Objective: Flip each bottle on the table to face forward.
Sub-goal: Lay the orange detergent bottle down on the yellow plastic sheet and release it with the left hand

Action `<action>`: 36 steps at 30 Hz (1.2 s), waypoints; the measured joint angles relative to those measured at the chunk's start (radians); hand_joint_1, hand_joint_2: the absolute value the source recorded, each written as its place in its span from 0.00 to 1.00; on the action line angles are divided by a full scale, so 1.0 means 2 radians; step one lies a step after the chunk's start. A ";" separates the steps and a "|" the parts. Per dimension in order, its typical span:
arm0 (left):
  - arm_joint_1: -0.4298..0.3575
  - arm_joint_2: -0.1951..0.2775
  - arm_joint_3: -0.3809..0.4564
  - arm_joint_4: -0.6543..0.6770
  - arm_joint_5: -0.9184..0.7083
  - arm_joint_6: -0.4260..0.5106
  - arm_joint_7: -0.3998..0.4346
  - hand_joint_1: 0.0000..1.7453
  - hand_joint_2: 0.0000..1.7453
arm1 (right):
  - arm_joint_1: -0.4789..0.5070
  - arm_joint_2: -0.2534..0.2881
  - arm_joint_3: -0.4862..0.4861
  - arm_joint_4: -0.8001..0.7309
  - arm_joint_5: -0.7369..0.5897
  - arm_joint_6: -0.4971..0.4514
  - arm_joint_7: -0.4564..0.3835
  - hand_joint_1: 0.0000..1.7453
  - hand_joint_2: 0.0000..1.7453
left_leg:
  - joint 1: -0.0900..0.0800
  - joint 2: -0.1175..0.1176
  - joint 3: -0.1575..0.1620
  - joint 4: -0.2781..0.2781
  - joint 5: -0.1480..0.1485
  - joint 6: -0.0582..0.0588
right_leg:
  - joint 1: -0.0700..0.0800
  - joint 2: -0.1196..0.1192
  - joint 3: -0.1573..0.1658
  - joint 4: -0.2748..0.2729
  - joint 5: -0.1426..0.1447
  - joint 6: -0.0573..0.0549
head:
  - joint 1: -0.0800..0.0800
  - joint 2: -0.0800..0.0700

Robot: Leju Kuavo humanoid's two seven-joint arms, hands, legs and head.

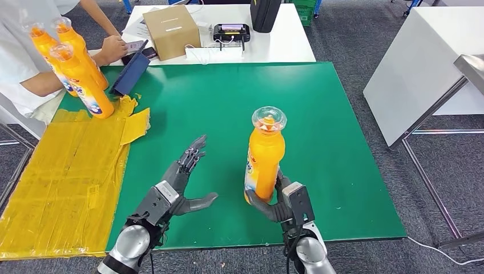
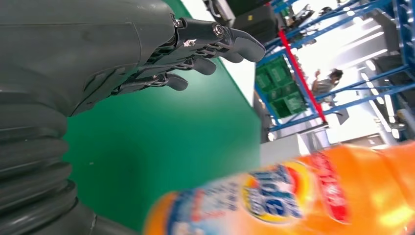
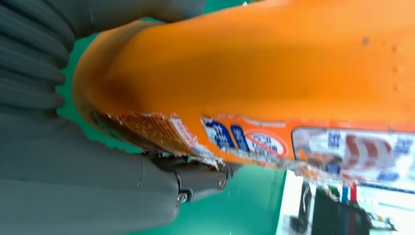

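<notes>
Green mat [image 1: 319, 114] covers table; yellow sheet [image 1: 63, 171] alongside.

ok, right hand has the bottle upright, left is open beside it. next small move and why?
Probably move the bottle in the right hand left toward the other hand: the label sits on the side facing the open left hand, which could then steady it.
</notes>
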 joint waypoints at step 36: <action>-0.058 0.000 -0.032 0.046 0.039 0.005 -0.008 1.00 1.00 | -0.111 0.034 0.158 0.154 0.081 -0.068 -0.012 1.00 1.00 | 0.000 0.000 0.000 0.000 0.001 0.000 | 0.000 0.000 0.000 0.000 0.000 0.000 | 0.000 0.000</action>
